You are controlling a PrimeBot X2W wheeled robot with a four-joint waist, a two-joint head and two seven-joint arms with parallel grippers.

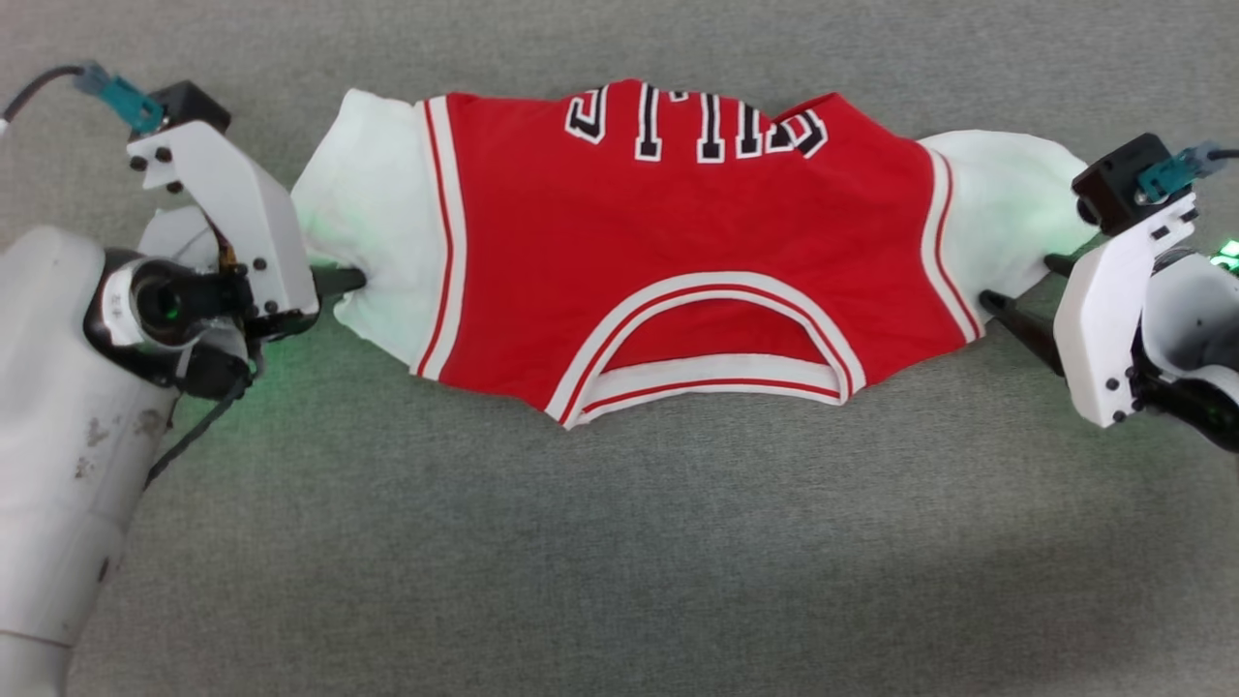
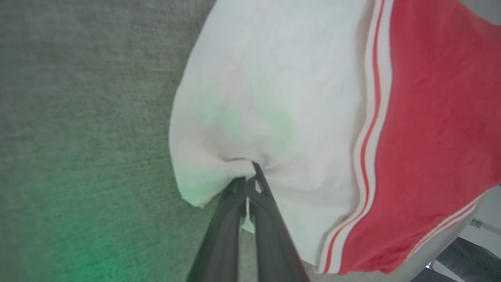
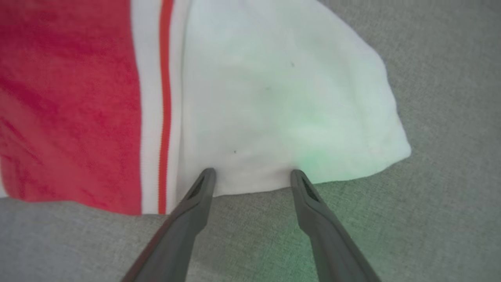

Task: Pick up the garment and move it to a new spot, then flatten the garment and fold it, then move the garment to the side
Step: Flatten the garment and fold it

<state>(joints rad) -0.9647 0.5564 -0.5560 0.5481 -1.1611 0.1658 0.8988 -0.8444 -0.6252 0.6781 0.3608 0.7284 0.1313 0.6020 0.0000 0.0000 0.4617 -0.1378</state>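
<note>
Across the upper middle of the head view, the red Bulls jersey (image 1: 678,261) lies lengthwise left to right. The left gripper (image 1: 353,283) is pinched on its frame-left sleeve (image 1: 373,227). The right gripper (image 1: 1016,278) is spread wide, tips at the frame-right sleeve (image 1: 1007,208) hem.

Red jersey-style garment (image 1: 678,261), short white sleeves, white-and-red striped trim. Spread wide on the grey bench (image 1: 619,561), neckline toward the near side, black white-outlined lettering upside down along the far edge. Sleeves out left and right; left sleeve puckered at its near edge.
</note>
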